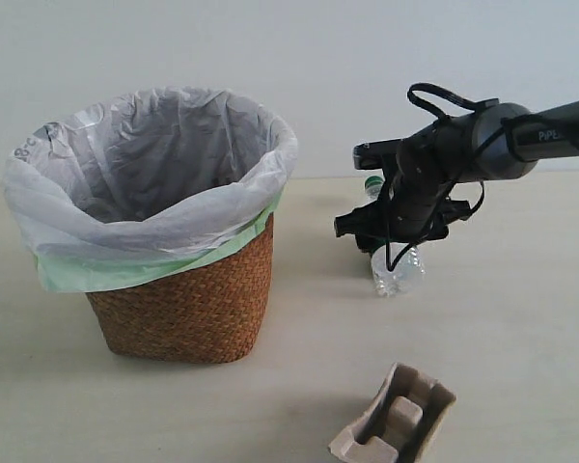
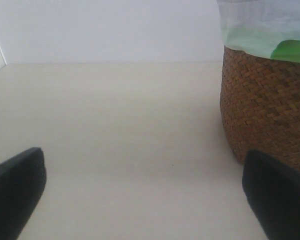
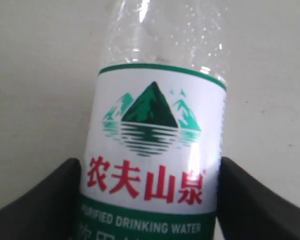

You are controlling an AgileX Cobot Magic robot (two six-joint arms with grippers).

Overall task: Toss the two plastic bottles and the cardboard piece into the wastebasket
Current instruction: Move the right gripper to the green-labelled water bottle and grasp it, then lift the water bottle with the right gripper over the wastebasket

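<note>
One clear plastic bottle with a green-and-white label [image 1: 398,270] is clamped in the right pincer [image 3: 147,205], low over the pale surface [image 1: 521,318]. The bag-lined brown wicker wastebasket [image 1: 188,299] stands to its left, rim higher. The left pincer [image 2: 146,195] gapes empty.

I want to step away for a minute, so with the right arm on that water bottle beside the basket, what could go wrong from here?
The right fingers pinch the green-label bottle across its smooth label, so it might slip or swivel on the way over. The rim of the wastebasket looks higher than the bottle, and its bag liner puffs out past the rim; a low carry could snag the liner or shove the basket.
</note>
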